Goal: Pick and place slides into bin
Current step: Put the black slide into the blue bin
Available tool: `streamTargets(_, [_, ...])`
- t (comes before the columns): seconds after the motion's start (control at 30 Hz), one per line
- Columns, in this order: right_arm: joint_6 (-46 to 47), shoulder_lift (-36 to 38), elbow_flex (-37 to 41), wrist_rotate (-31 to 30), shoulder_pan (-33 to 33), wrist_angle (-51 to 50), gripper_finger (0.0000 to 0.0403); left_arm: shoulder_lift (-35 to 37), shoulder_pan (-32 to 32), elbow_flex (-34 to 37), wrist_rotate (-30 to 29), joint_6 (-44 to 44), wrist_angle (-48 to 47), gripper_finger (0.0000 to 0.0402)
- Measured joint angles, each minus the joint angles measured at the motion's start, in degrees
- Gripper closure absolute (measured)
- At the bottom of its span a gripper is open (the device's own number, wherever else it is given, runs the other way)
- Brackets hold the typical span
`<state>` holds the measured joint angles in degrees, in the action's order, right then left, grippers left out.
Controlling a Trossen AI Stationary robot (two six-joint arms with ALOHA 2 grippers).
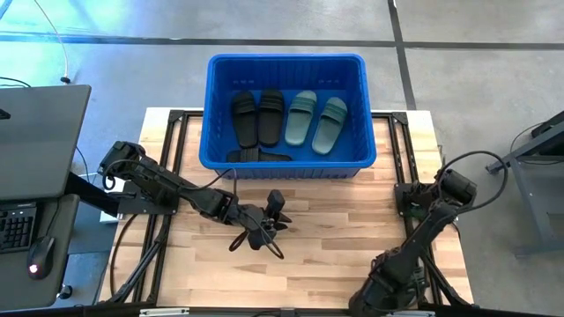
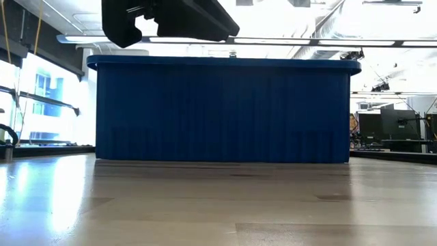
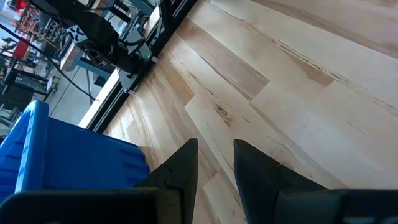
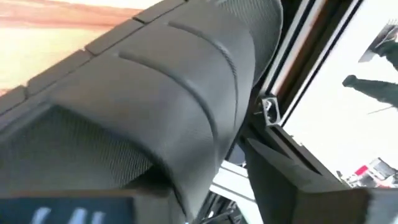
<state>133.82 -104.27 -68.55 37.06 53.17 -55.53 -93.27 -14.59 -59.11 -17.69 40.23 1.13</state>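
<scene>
The blue bin [image 1: 286, 62] stands at the table's far middle; its near wall fills the low view [image 2: 218, 109]. Inside it lie two black slides [image 1: 257, 116] and two sage green slides [image 1: 315, 121] side by side. More black slides [image 1: 257, 156] lie against its near wall. My left gripper [image 1: 280, 216] hovers above the bare table just in front of the bin. It is slightly open and empty, as the left wrist view [image 3: 216, 149] shows. My right arm [image 1: 388, 280] is closing its gripper on a black slide at the table's near right corner.
Bare wooden table [image 1: 335, 238] lies between the bin and the near edge. A black metal frame [image 1: 172, 132] runs along the table's left and right sides. A desk with a keyboard and mouse [image 1: 35, 255] stands beyond the left edge.
</scene>
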Motion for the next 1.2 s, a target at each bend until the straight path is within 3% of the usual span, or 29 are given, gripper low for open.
streamTargets(0.1, [0.2, 0.0, 0.0, -2.0, 0.5, 0.1, 0.0327, 0.0, 0.0, 0.0, -0.4, 0.0, 0.1, 0.0311])
streamTargets(0.23, [-1.8, 0.0, 0.0, -5.4, 0.9, 0.0, 0.0392, 0.0, 0.0, 0.0, -7.5, 0.0, 1.2, 0.0311])
streamTargets(0.47, [-9.9, 0.1, -1.0, -14.1, 0.0, -2.1, 0.0398, 0.5, 0.0, 0.0, -18.7, 0.0, 3.0, 0.0311])
streamTargets(0.67, [-18.2, 0.0, -9.2, -29.0, -2.9, -19.4, 0.04, 1.4, 0.9, -2.0, -22.5, 2.0, 3.0, 0.0311])
streamTargets(0.87, [-26.2, 0.2, -22.9, -50.2, -6.2, -35.8, 0.0401, 2.1, 7.4, -8.3, -17.9, 1.7, -0.6, 0.0311])
streamTargets(1.1, [-54.5, 1.7, -33.3, -77.1, -10.9, -34.4, 0.0402, 2.1, 17.4, -16.6, -2.4, -0.2, -13.0, 0.0311])
streamTargets(1.2, [-69.2, 1.8, -37.6, -86.1, -14.5, -34.4, 0.0402, 2.1, 20.8, -20.2, 0.0, -0.1, -18.6, 0.0311])
